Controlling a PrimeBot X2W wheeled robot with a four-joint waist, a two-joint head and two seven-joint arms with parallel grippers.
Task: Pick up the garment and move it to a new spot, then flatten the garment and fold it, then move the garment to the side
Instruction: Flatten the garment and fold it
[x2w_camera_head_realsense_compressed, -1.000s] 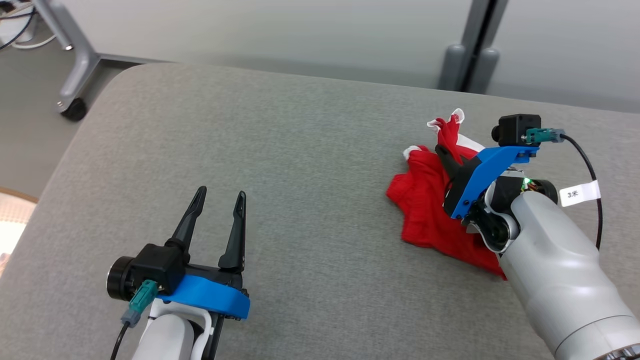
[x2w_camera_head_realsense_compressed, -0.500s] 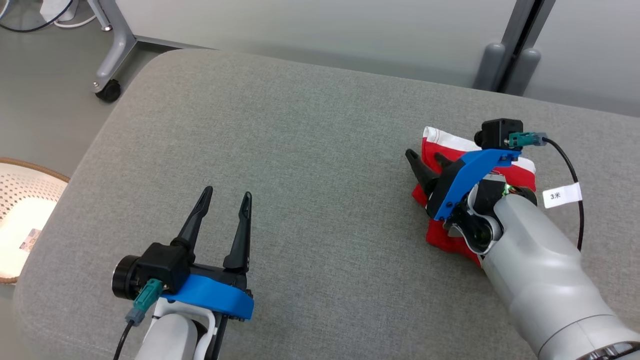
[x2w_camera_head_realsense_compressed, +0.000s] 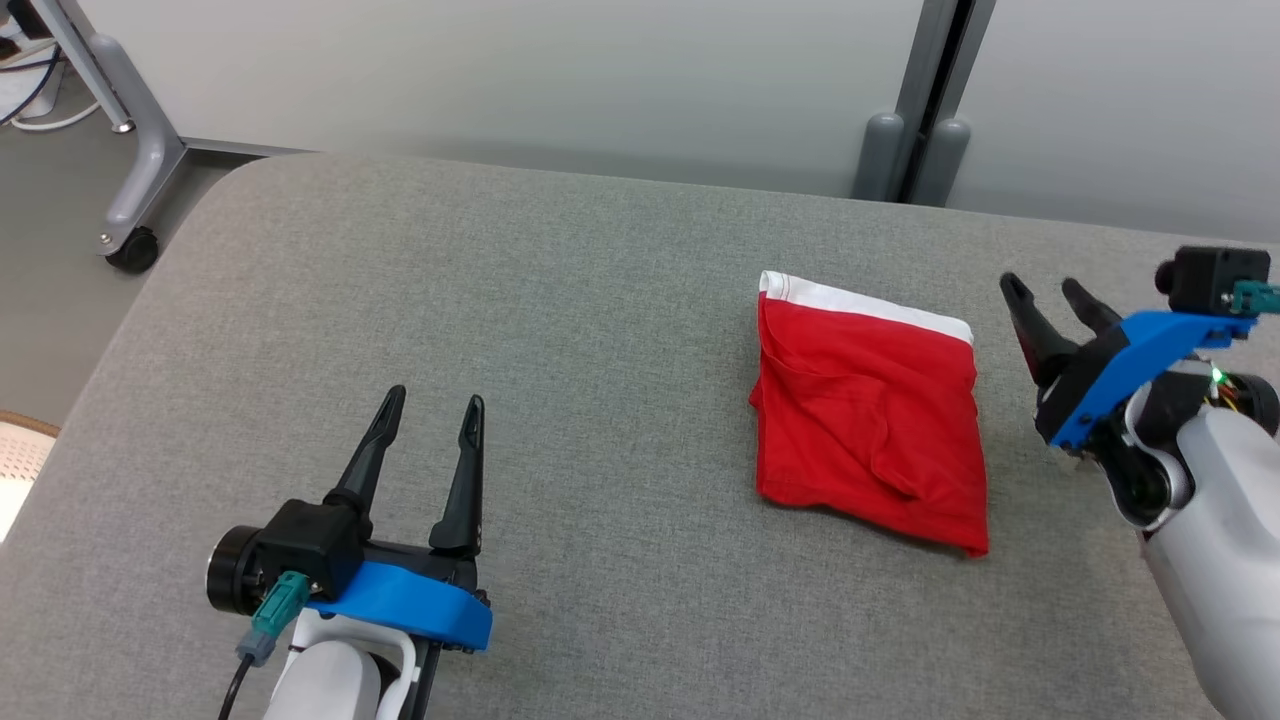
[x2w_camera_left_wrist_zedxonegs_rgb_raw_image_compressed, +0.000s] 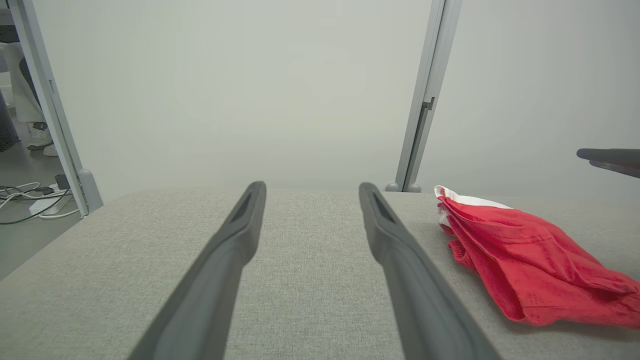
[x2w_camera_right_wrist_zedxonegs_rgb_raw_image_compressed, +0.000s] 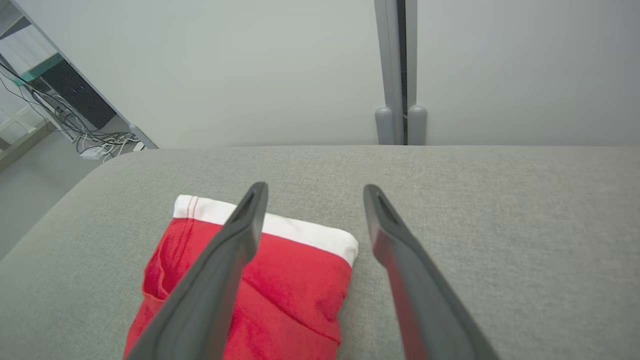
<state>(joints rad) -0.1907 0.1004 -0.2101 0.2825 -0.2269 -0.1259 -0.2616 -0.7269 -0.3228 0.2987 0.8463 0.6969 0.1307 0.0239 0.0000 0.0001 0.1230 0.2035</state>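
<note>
We note that the right gripper, clamped a second ago on the bunched red garment, has let go and pulled back to the right. Its jaws now stand wide with nothing between them, and it sits just beside the cloth without touching it. The garment lies by itself on the grey padded surface, right of centre. It is a compact, roughly square bundle with its white waistband along the far edge and a few soft ridges across the top. The head camera has shifted too, so we do not count the cloth's apparent drift as movement. The left gripper rests near the front left as before, jaws spread and empty, well apart from the cloth. We judge the fold finished, leaving only the move to the side, which needs a fresh grip that keeps the layers together.
</note>
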